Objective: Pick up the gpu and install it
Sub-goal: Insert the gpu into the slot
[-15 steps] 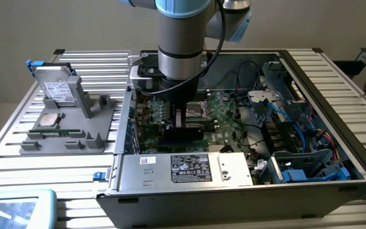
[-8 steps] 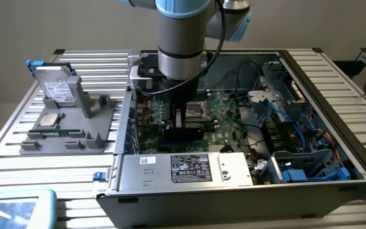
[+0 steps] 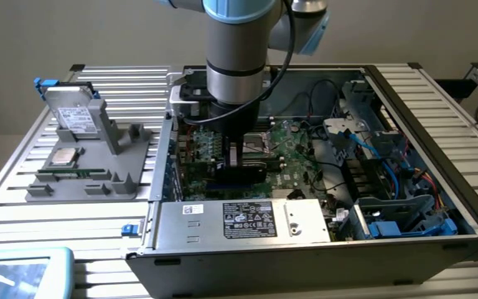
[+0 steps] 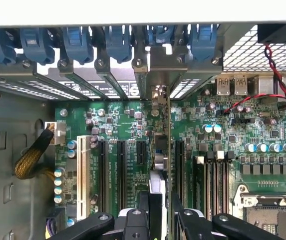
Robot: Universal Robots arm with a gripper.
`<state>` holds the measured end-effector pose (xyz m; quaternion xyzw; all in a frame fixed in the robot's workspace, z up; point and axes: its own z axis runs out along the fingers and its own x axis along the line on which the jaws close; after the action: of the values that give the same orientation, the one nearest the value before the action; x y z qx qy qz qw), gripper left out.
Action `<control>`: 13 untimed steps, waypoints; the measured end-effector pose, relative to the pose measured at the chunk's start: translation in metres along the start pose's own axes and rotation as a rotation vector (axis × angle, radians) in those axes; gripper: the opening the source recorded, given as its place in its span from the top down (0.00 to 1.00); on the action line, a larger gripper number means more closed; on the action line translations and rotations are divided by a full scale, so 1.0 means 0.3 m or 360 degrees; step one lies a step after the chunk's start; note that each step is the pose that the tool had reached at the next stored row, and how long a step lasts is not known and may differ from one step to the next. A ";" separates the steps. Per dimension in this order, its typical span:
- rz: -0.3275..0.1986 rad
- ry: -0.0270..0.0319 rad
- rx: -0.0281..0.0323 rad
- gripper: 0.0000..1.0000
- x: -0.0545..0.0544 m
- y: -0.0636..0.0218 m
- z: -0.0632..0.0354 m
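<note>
While my gripper pinches the gpu on edge above the board inside the case, its bracket up at the rear slots, I reckon any tilt could jam it against the slot edge.

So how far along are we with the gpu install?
Pickup looks done: in the wrist view the gpu stands on edge between the gripper fingers, inside the open computer case. In hand: the card hangs over the motherboard, its silver bracket up at the rear slot openings. Left: seating. Whether its edge has entered a slot cannot be told.
</note>
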<state>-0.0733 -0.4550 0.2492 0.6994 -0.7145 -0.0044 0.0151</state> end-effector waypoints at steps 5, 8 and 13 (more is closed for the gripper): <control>0.0000 0.00001 0.00000 0.73 0.000 0.000 0.000; -0.0002 0.00002 0.00000 0.73 0.000 0.000 0.000; -0.0020 0.00010 0.00000 0.73 0.000 0.000 0.000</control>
<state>-0.0733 -0.4551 0.2493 0.7039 -0.7101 -0.0042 0.0153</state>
